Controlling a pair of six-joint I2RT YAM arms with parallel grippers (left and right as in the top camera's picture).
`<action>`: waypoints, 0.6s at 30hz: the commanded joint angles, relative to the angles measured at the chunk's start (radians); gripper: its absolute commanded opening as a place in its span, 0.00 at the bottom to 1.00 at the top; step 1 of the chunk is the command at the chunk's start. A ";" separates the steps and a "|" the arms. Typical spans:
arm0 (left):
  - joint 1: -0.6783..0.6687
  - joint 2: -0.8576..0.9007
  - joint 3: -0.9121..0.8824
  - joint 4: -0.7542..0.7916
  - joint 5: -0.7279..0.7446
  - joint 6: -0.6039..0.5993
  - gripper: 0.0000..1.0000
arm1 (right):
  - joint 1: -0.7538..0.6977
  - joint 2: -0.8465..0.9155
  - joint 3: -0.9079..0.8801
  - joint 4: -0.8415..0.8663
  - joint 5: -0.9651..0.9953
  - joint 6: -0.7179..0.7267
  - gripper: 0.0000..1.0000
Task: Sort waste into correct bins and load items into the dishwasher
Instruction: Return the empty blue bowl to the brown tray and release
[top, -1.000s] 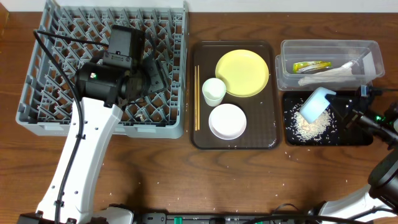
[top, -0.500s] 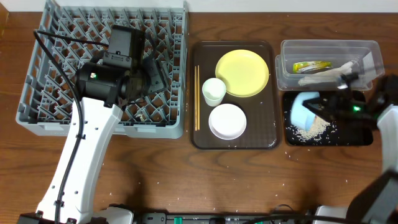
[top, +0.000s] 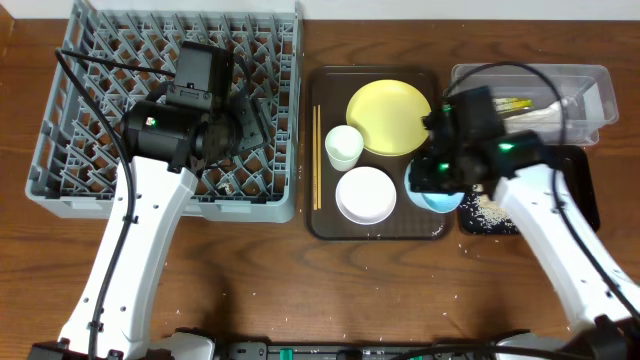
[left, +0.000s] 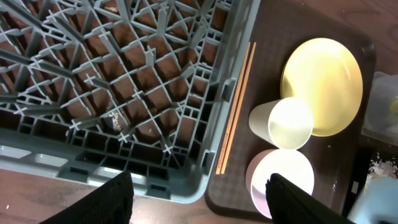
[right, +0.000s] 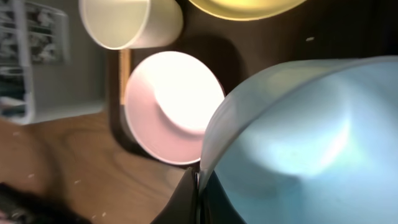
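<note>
Brown wooden table (top: 300, 290) runs under everything, flecked with stray white crumbs. At its left sits the large square grey plastic dish rack (top: 90, 110); the left arm reaches over it and hides its middle. The left gripper (left: 199, 196) hangs above the rack's near corner, fingers spread wide with nothing between them.

Just beside the rack lies a brown rectangular serving tray (top: 325, 225). To the right are a clear rectangular plastic tub (top: 530, 72) and, touching its near side, a flat black rectangular tray (top: 588, 195); the right arm crosses both and blocks their left ends.

On the brown tray rest a round yellow plate (top: 389, 118), a white bowl (top: 365, 194), a small white cup (top: 344, 146) and thin wooden chopsticks (top: 318, 155) along the left edge. The right gripper (right: 196, 193) is clamped on the rim of a light blue bowl (top: 436, 198), tilted over the tray's right edge, just beside the white bowl.

A green-and-orange snack wrapper (top: 515, 103) and white scraps (top: 545, 118) lie in the tub; white rice grains (top: 490, 210) lie on the black tray.
</note>
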 joint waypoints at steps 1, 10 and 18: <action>0.003 0.010 -0.010 -0.003 -0.013 -0.012 0.70 | 0.050 0.064 0.005 0.008 0.108 0.090 0.01; 0.003 0.010 -0.010 -0.003 -0.013 -0.012 0.70 | 0.088 0.232 0.005 0.018 0.144 0.144 0.01; 0.003 0.010 -0.010 -0.003 -0.013 -0.012 0.70 | 0.088 0.312 0.005 0.016 0.144 0.150 0.10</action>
